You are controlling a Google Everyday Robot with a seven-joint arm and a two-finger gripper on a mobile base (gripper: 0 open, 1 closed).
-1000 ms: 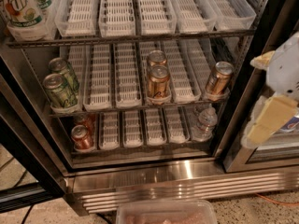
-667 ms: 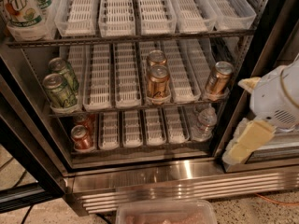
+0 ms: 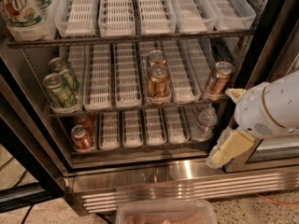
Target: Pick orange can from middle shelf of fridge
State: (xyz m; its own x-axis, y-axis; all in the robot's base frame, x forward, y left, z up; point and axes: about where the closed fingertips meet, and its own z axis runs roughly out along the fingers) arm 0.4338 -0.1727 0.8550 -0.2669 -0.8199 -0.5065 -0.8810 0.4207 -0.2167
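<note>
The fridge (image 3: pixel 154 183) stands open, with wire shelves of white slotted trays. On the middle shelf (image 3: pixel 126 107) two orange cans stand in a centre lane, one in front (image 3: pixel 158 83) and one behind (image 3: pixel 156 58). A third orange can (image 3: pixel 218 80) stands at the right end. My gripper (image 3: pixel 224 127) is at the right, outside the fridge front and just right of and below that right-hand can. Its cream fingers (image 3: pixel 227 149) are spread apart and hold nothing.
Two green cans (image 3: pixel 59 92) stand at the shelf's left end. Red cans (image 3: pixel 81 136) and a clear bottle (image 3: pixel 204 123) are on the lowest tier. A large soda bottle (image 3: pixel 21 6) is on the top shelf. A translucent container (image 3: pixel 166 212) sits at the bottom edge. The dark door frame (image 3: pixel 261 36) is at the right.
My gripper has moved down and to the left, closer to the fridge opening and the right-hand orange can. The cans have not moved.
</note>
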